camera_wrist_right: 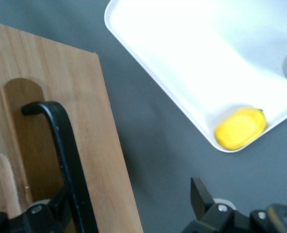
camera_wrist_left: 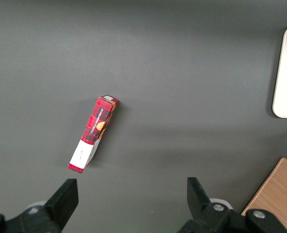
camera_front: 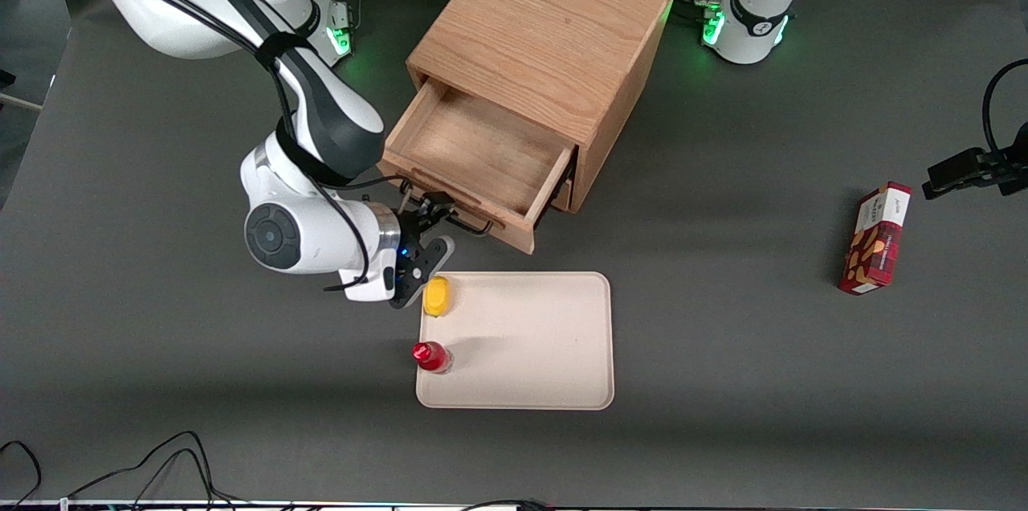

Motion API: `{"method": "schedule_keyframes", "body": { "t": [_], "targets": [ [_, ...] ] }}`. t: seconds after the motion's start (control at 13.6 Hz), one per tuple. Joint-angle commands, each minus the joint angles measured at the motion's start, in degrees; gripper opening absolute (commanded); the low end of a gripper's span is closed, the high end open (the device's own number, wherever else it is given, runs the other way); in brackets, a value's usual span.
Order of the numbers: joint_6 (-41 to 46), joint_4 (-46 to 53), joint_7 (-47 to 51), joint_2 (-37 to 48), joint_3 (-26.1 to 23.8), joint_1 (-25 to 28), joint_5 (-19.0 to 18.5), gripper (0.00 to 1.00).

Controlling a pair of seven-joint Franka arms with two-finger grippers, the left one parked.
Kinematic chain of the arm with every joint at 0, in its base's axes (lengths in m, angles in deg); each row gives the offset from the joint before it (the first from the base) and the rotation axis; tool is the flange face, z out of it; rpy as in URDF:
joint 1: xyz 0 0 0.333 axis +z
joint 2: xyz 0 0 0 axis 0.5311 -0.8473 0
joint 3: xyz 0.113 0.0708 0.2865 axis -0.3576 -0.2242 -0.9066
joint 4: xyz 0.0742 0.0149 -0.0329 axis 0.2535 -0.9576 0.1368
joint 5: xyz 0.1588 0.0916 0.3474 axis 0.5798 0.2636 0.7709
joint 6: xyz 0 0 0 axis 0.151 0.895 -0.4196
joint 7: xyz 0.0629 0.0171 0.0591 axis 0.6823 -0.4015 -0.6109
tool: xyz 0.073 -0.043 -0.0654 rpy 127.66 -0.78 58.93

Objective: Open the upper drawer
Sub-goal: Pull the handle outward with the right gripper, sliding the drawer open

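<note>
The upper drawer point(camera_front: 474, 153) of the oak cabinet point(camera_front: 546, 37) is pulled well out and its plain wood inside shows empty. Its thin black wire handle point(camera_front: 470, 222) runs along the drawer front. My right gripper point(camera_front: 434, 228) sits at the handle's end, nearer the front camera than the drawer, with its fingers spread open. In the right wrist view the handle point(camera_wrist_right: 66, 150) crosses the drawer front point(camera_wrist_right: 85, 121) right beside one finger point(camera_wrist_right: 56, 211), while the gripper point(camera_wrist_right: 131, 204) stands wide open and grips nothing. The lower drawer is hidden under the open one.
A cream tray point(camera_front: 546, 350) lies nearer the front camera than the drawer, close under my gripper. It holds a yellow object point(camera_front: 436, 296) and a red bottle point(camera_front: 431, 357). A red box point(camera_front: 875, 238) lies toward the parked arm's end of the table.
</note>
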Motion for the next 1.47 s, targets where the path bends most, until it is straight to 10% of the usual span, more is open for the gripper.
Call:
{"method": "schedule_keyframes", "body": {
  "t": [0.0, 0.95, 1.39],
  "targets": [
    [3.1, 5.5, -1.3, -2.8, 1.5, 0.4, -1.3, 1.0],
    [5.4, 13.0, -12.9, -4.4, 4.7, -0.7, -1.2, 1.0],
    [12.5, 14.8, -3.9, 4.2, 5.0, -0.5, -1.1, 1.0]
  ]
}}
